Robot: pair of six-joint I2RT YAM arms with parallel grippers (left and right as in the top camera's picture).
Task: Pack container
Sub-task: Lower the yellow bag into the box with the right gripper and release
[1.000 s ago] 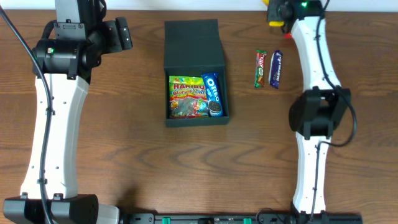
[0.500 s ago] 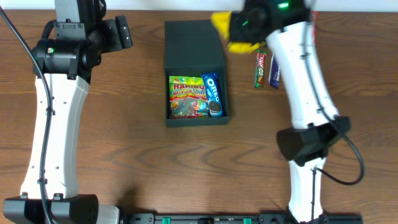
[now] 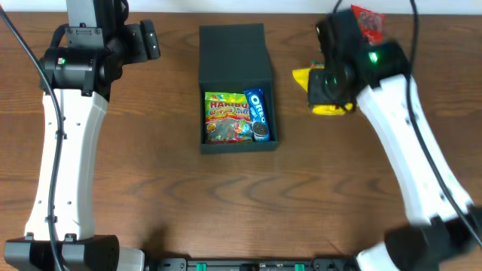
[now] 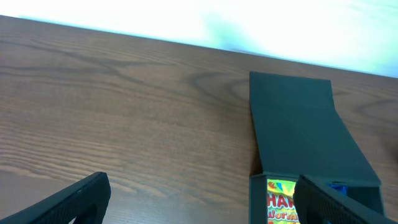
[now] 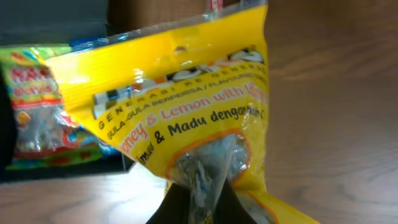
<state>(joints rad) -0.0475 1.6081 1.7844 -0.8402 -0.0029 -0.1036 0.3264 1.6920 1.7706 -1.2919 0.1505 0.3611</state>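
The container is a dark teal-black box in mid-table with its flap lid open flat at the back. Inside lie a Haribo packet and a blue Oreo packet. My right gripper is shut on a yellow snack packet and holds it above the table just right of the container. In the right wrist view the yellow packet fills the frame above the fingers, with the Haribo packet to the left. My left gripper is open and empty, left of the container.
A red snack packet lies at the back right edge of the table, partly behind the right arm. The white right arm crosses the table's right side and hides what lies under it.
My right arm carried the yellow packet from the back right corner towards the container's lid, then lower to its right side, covering the two chocolate bars. The left arm has not moved.
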